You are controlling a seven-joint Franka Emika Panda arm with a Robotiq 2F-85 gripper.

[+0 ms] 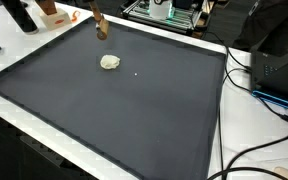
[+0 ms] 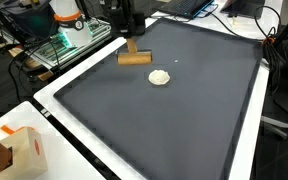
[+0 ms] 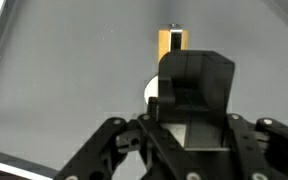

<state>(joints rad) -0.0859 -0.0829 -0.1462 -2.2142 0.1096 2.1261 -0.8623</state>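
The gripper (image 2: 129, 36) pinches a wooden tool (image 2: 134, 57) over the far part of the dark mat (image 2: 184, 130), near a white lump (image 2: 160, 77) to its right. The narrow pinch may let the tool twist or drop.

Bright, even light (soft shadows); wrist view blurry.

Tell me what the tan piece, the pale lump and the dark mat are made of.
The tan piece looks like bare wood: warm tan, matt. The pale lump may be dough or putty: off-white, irregular, dull. The dark mat is likely rubber or fabric: flat charcoal, no glare.
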